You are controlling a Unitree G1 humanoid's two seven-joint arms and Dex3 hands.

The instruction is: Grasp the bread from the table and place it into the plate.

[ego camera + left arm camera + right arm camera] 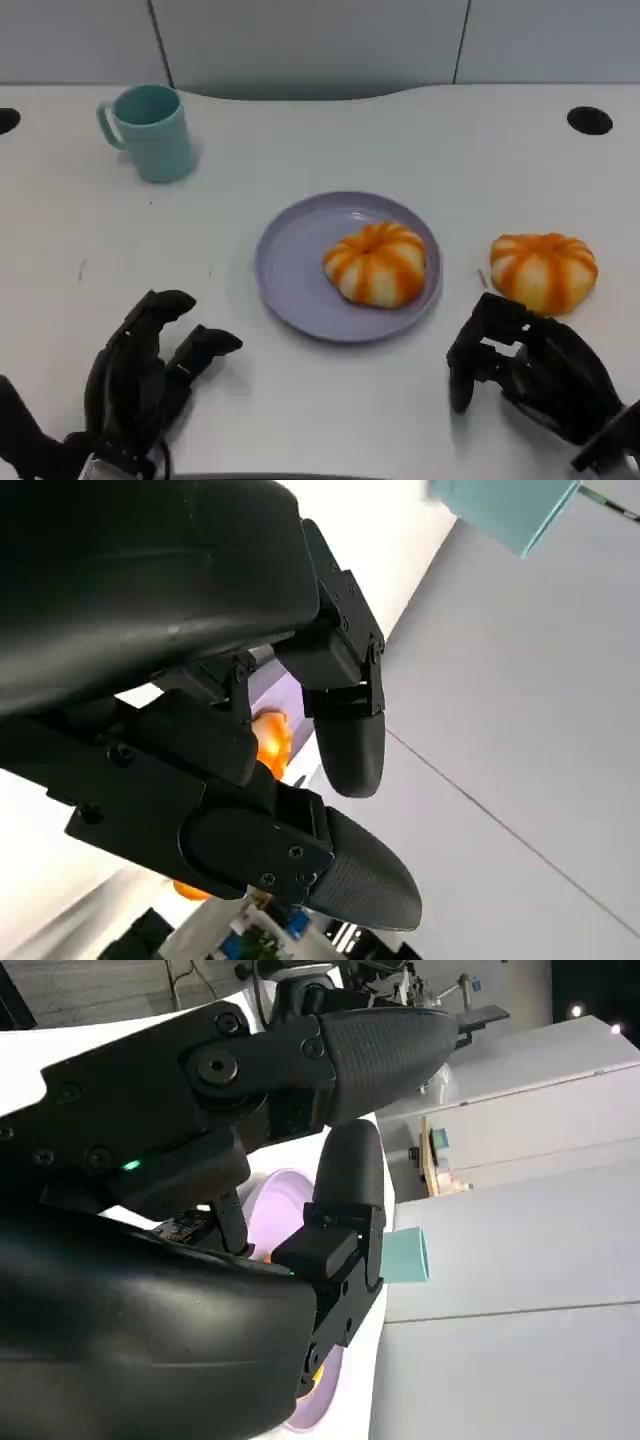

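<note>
Bread: one piece on plate, one on table

Bread pieces, two, orange-striped and round. Left hand (150, 375), at 7 o'clock, nearest: fingers apart, holding nothing, over the white table (300, 420). Right hand (530, 370), at 5 o'clock: fingers loosely curled, holding nothing, just short of the table bread (544, 270) at 3 o'clock; whether a fingertip touches it cannot be told. Purple plate (290, 265), centre, carries the plate bread (376, 263) on its 3 o'clock half. Teal mug (152, 131), at 10 o'clock, farthest, upright, handle facing 9 o'clock.
</note>
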